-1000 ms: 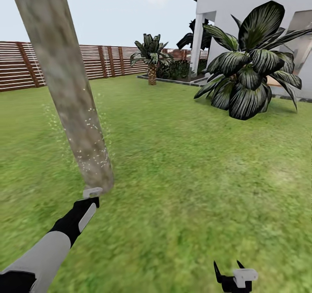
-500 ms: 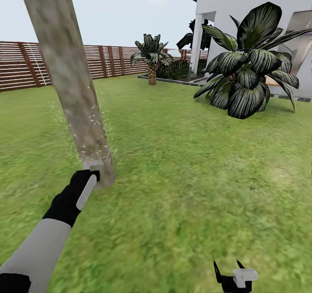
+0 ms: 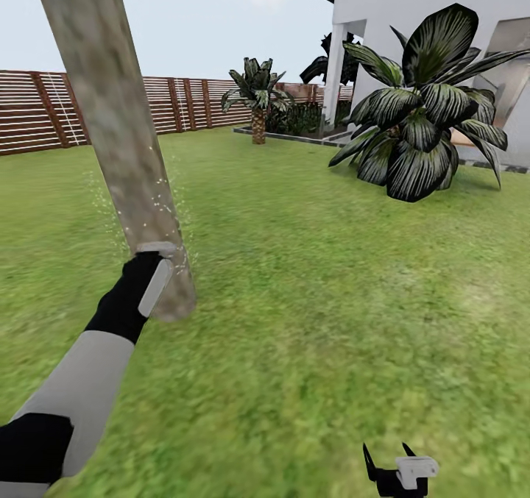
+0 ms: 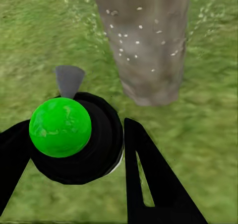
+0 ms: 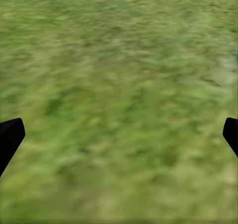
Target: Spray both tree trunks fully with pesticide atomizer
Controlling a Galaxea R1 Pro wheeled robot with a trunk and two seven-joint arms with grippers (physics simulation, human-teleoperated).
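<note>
The tree trunk [image 3: 121,137], thick and pale grey-beige, leans up from the grass at the left of the head view. White spray specks dot its lower part [image 4: 144,35]. My left gripper [image 3: 151,262] is raised right in front of the trunk, a little above its base, and is shut on the pesticide atomizer [image 4: 74,134]. The atomizer is a black bottle with a bright green round patch on it and a grey nozzle [image 4: 69,79] pointing at the trunk. A pale part of the gripper tops my hand. My right gripper [image 3: 386,452] hangs low over the lawn, open, with only grass between its fingers [image 5: 10,137].
A big broad-leaved plant [image 3: 423,130] stands at the right by the white house [image 3: 412,5]. A small palm [image 3: 258,101] grows at the far middle. The red-brown slat fence [image 3: 184,104] closes the back of the lawn [image 3: 331,299].
My left arm has lifted the atomizer higher along the trunk, from near its base. The right gripper has stayed put. The view shifted slightly a second ago.
</note>
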